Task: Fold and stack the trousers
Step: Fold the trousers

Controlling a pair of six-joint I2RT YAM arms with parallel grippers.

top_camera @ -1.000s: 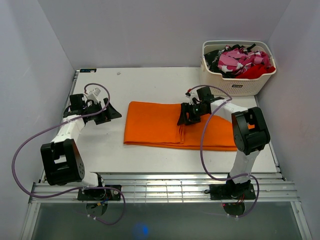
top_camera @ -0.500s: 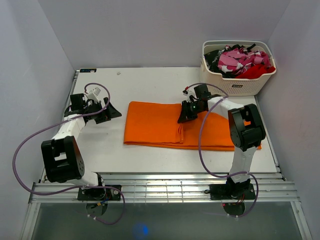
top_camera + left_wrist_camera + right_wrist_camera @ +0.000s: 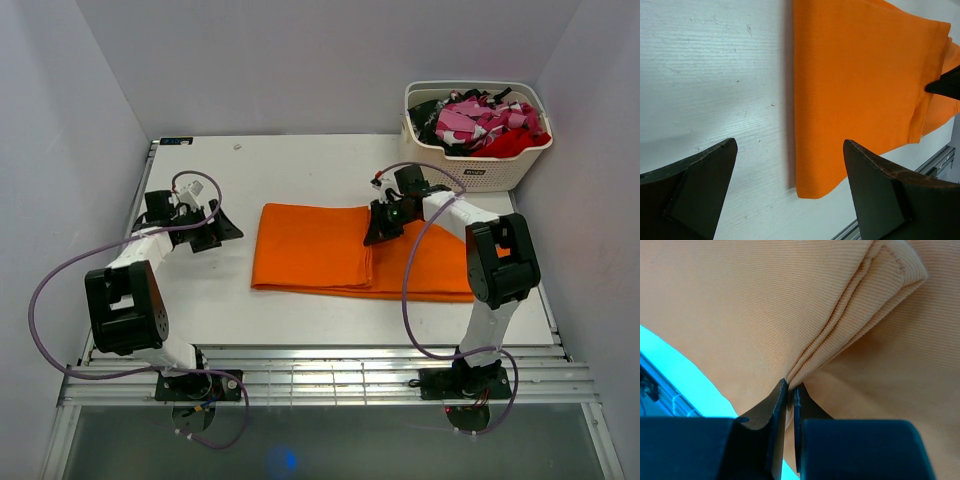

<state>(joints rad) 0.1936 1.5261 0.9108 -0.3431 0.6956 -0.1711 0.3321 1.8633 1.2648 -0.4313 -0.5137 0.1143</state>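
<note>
While right gripper (image 3: pixel 789 387) clamps tight on folded edge of trousers (image 3: pixel 310 250), left gripper (image 3: pixel 790 145) hangs at trousers' 9 o'clock, jaws spread wide over table (image 3: pixel 715 75)

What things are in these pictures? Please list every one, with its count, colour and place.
trousers: one, orange, folded, lying at the table's middle
basket: one, white, far right corner
clothes: a heap, pink-patterned, red and black, in the basket
table: one, white, under everything
left fingers: two, black, open, left of the trousers, apart from them
right fingers: two, black, shut on a fold of the trousers
</note>
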